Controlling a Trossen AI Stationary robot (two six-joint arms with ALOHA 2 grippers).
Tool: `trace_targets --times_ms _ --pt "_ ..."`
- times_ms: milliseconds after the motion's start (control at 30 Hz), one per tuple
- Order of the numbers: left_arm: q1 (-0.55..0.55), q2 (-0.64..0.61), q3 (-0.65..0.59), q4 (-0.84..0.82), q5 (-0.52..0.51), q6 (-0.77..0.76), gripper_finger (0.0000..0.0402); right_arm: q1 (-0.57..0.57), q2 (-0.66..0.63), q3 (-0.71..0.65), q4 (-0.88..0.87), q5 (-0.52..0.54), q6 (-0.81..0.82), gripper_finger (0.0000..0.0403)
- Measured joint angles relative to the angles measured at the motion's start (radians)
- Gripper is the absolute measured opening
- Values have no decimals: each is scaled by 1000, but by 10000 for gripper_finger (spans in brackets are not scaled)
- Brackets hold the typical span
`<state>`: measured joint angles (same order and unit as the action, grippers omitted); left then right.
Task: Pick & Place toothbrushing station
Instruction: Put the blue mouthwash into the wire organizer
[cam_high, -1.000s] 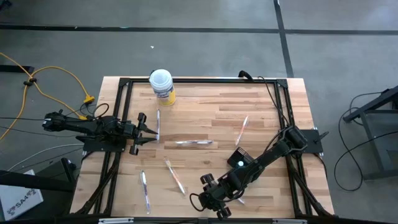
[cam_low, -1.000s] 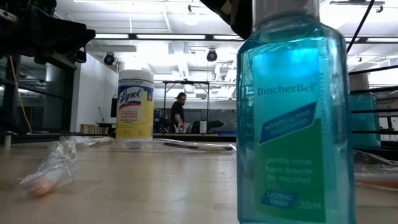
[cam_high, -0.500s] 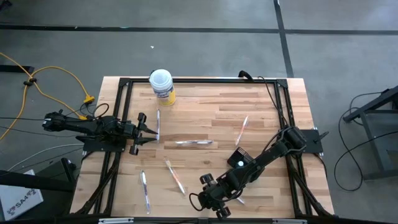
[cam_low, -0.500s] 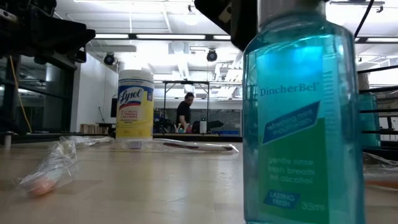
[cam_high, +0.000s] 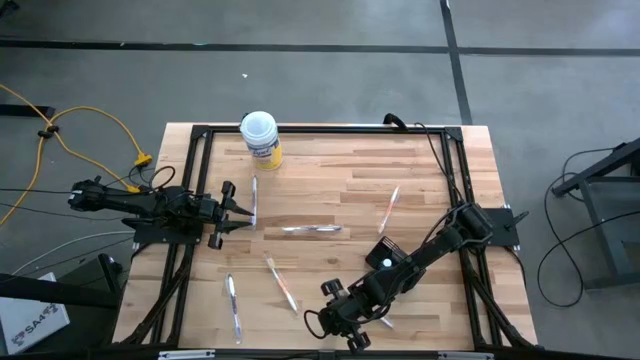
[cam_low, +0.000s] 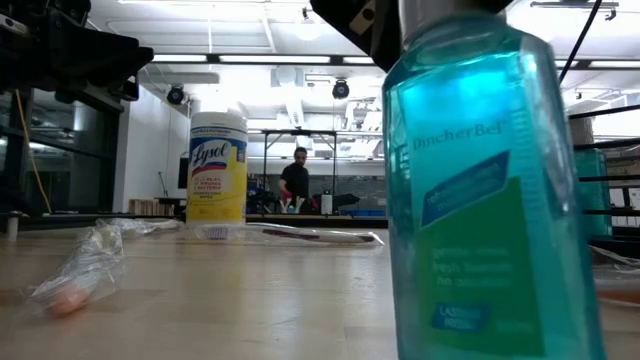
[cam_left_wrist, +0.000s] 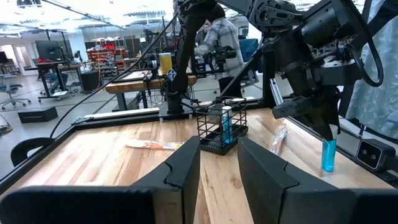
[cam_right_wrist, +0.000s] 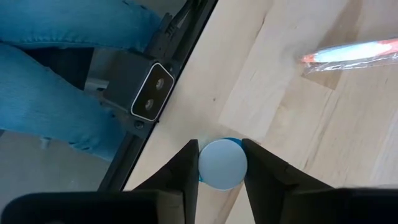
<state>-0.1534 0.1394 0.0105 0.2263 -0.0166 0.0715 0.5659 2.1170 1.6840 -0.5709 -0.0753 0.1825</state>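
A clear blue mouthwash bottle (cam_low: 480, 200) stands at the table's near edge, close to the low camera, and leans with its top toward the table's left. My right gripper (cam_right_wrist: 221, 149) is above it, shut on its pale round cap. The toothbrushing station (cam_left_wrist: 222, 127) is a black wire holder with a blue item inside. It rests on the table's middle right (cam_high: 382, 247), beside my right arm. My left gripper (cam_left_wrist: 219, 163) waits open at the left edge (cam_high: 237, 206), with nothing between its fingers. My right gripper pinches the bottle's round cap (cam_right_wrist: 222, 163) between its two fingers, one on each side. The fingers slant down onto it from above and from the far right. The bottle (cam_left_wrist: 328, 154) hangs tilted under them. The low view's lower edge cuts off its base.
A white-lidded yellow wipes canister (cam_high: 260, 138) stands far left. Wrapped toothbrushes lie scattered (cam_high: 312, 229) (cam_high: 388, 210) (cam_high: 281, 283) (cam_high: 233, 305), one close to the bottle (cam_right_wrist: 354, 51). The low camera (cam_right_wrist: 149, 93) sits on the near frame rail. A person in jeans (cam_right_wrist: 50, 68) stands just past it.
The blue bottle stood upright a second ago. It then shifted slightly toward the table's right, and now it tips with its top toward the left. My right arm has stayed in place over it. My left arm has kept still.
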Motion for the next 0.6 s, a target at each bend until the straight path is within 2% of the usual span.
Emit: trace_targets --times_ms 367,600 --pt "0 0 0 0 0 0 103 1 0 0 -1 4 0 91" --pt "0 0 0 0 0 0 103 18 -5 0 -7 87 -27 91"
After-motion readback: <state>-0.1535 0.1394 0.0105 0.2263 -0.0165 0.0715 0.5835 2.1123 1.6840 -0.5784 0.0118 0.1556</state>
